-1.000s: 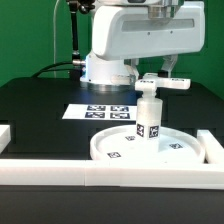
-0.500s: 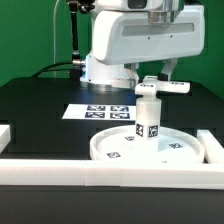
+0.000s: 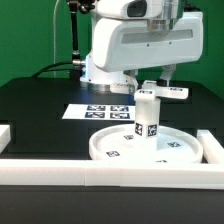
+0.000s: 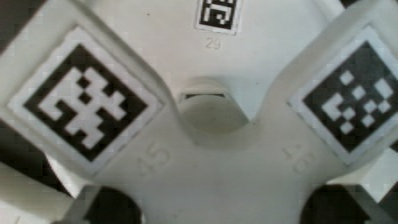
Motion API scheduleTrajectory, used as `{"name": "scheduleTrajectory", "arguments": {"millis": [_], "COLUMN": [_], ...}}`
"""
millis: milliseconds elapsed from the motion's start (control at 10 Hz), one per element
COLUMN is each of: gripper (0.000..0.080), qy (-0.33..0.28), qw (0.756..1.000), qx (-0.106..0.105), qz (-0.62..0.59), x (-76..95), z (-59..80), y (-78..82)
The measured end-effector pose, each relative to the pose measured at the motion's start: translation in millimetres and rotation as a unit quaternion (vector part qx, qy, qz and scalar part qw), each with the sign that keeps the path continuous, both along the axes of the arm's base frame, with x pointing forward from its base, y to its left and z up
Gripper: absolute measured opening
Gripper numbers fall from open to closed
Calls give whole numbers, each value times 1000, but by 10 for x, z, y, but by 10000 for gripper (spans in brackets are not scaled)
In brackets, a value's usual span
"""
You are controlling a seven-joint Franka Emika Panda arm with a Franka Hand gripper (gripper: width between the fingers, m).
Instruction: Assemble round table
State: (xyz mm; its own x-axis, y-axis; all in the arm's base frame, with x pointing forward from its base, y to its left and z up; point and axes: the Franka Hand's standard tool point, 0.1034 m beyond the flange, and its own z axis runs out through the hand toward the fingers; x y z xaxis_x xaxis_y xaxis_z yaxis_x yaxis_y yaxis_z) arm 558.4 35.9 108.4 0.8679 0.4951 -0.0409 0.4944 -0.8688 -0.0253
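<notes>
The large rimmed round disc [image 3: 118, 150] lies flat at the front of the table. The short thick cylinder [image 3: 148, 118] stands upright on its middle. My gripper [image 3: 164, 82] is shut on the flat cross-shaped piece [image 3: 162, 92] and holds it level at the cylinder's top, a little toward the exterior view's right. I cannot tell whether the piece touches the cylinder. In the wrist view the cross-shaped piece [image 4: 214, 150] fills the frame with two tagged arms. My gripper [image 4: 217, 205] clasps it, with dark fingers [image 4: 111, 205] at both sides.
Long white border bars [image 3: 100, 172] run along the front, with ends at both sides. The marker board [image 3: 98, 112] lies behind the disc. The arm's white base [image 3: 100, 68] stands at the back, with a black cable to its left.
My gripper has come down with the cross-shaped piece, which now sits closer to the cylinder's top. The disc and cylinder have shifted slightly.
</notes>
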Motion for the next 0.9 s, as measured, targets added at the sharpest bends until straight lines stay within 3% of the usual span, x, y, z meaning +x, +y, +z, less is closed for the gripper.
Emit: {"name": "scheduleTrajectory", "arguments": {"millis": [900], "gripper": [445], "qy": [-1], "qw": [1000], "qx": [0], "qz": [3], "x": [10], "z": [2], "y": [-8]}}
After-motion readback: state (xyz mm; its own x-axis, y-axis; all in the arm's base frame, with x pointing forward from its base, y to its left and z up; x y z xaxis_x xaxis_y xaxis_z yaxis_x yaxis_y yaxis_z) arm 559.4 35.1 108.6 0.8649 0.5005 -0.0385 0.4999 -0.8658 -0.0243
